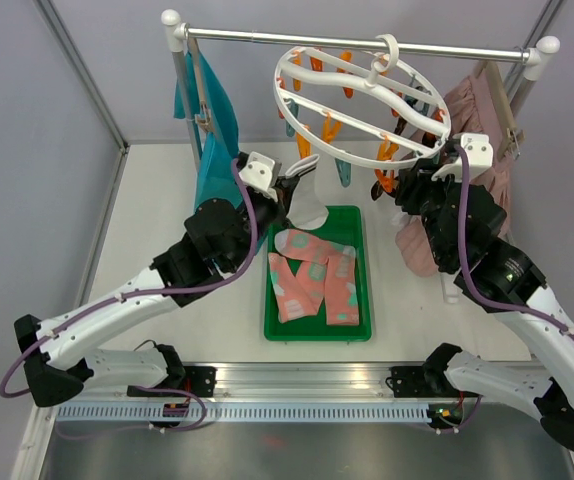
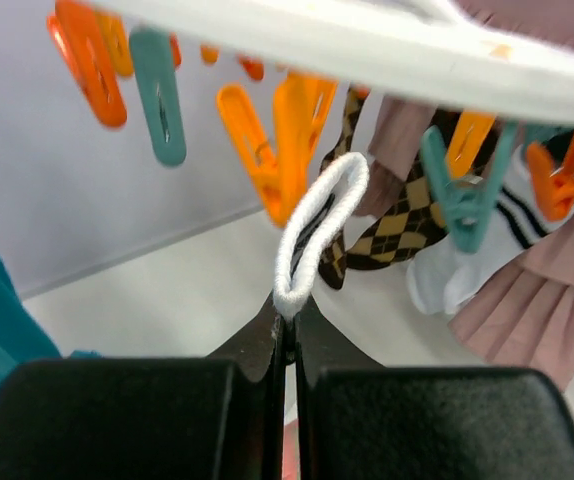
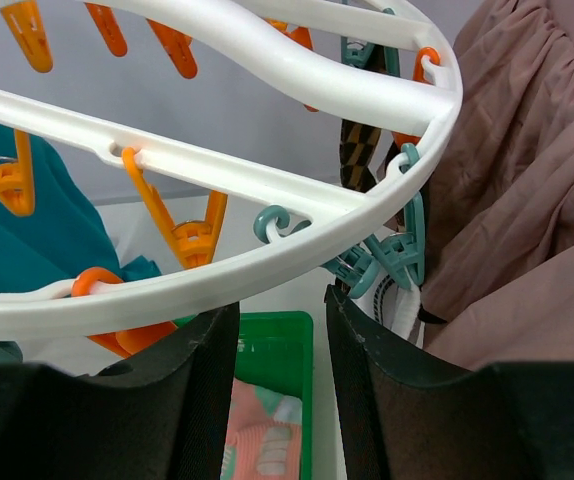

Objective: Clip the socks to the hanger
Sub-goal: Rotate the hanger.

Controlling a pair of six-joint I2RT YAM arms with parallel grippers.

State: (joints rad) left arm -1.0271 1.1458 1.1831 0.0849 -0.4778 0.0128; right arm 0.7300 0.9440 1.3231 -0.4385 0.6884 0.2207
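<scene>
The white round hanger (image 1: 362, 100) hangs tilted from the rail, with orange and teal clips under it. My left gripper (image 1: 289, 190) is shut on the cuff of a white sock (image 1: 307, 208), which dangles over the tray. In the left wrist view the cuff (image 2: 317, 230) stands up from the shut gripper (image 2: 287, 315), just below an orange clip (image 2: 287, 140). An argyle sock (image 2: 397, 210) and a white striped sock (image 2: 477, 260) hang clipped beyond. My right gripper (image 3: 282, 310) stands open right under the hanger's rim (image 3: 217, 285), beside a teal clip (image 3: 372, 262). Pink socks (image 1: 312, 280) lie in the tray.
A green tray (image 1: 342, 222) sits on the table between the arms. A teal garment (image 1: 212, 130) hangs at the rail's left end and a dusty-pink skirt (image 1: 482, 130) at its right, close behind my right arm. The metal rail (image 1: 267, 36) spans the back.
</scene>
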